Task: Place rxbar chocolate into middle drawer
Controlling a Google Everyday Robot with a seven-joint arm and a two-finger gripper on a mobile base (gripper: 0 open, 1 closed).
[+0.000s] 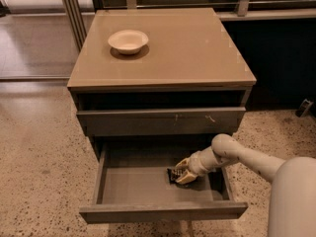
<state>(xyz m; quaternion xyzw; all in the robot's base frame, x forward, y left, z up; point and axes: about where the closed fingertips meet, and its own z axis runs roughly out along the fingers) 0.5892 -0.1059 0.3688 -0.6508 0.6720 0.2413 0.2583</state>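
Floor of speckled stone (pixel 34 172) fills the left side, and a tan-topped grey cabinet (pixel 187 53) stands on it. A white bowl (pixel 128 41) sits toward the back left of the cabinet top, upright and alone. Below the top is a dark open slot, and under that a closed grey drawer front (pixel 148 121) with a few small pale marks right of its middle. The middle drawer (pixel 128 181) is pulled well out beneath it — a shallow grey box with a plain front. The left part of its interior is bare. Right of centre inside it lies the rxbar chocolate (pixel 173 175), a small dark wrapper low down near the drawer floor, just at the tip of the gripper (pixel 183 172). The gripper reaches into the drawer from the right, its pale tan end touching or all but touching the bar — whether it grips the bar or has let go I cannot tell. Its white arm (pixel 247 157) slopes over the drawer's right wall to the robot's rounded white body (pixel 294 201) at the lower right edge.
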